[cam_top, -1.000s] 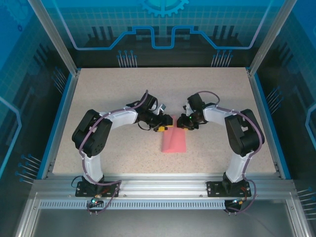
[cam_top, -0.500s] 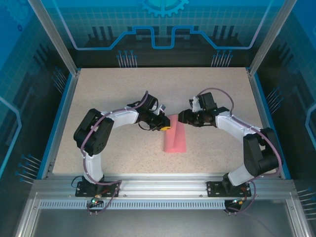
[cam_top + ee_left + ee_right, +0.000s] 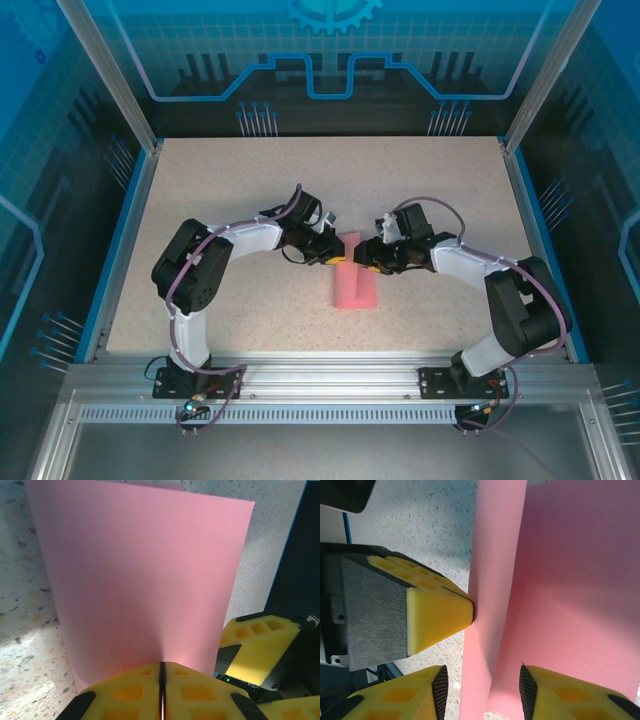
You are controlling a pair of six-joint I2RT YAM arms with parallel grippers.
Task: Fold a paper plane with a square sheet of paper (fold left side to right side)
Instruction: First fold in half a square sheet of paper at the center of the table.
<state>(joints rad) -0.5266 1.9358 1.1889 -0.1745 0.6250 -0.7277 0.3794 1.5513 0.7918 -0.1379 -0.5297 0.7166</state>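
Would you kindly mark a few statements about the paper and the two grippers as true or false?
1. The left gripper is shut on the paper. True.
2. The right gripper is clamped shut. False: its fingers stand apart, with a paper flap between them.
3. The paper lies flat as a full square. False: it shows as a narrow strip with one flap raised off the table.
4. Both grippers are near the paper's far end. True.
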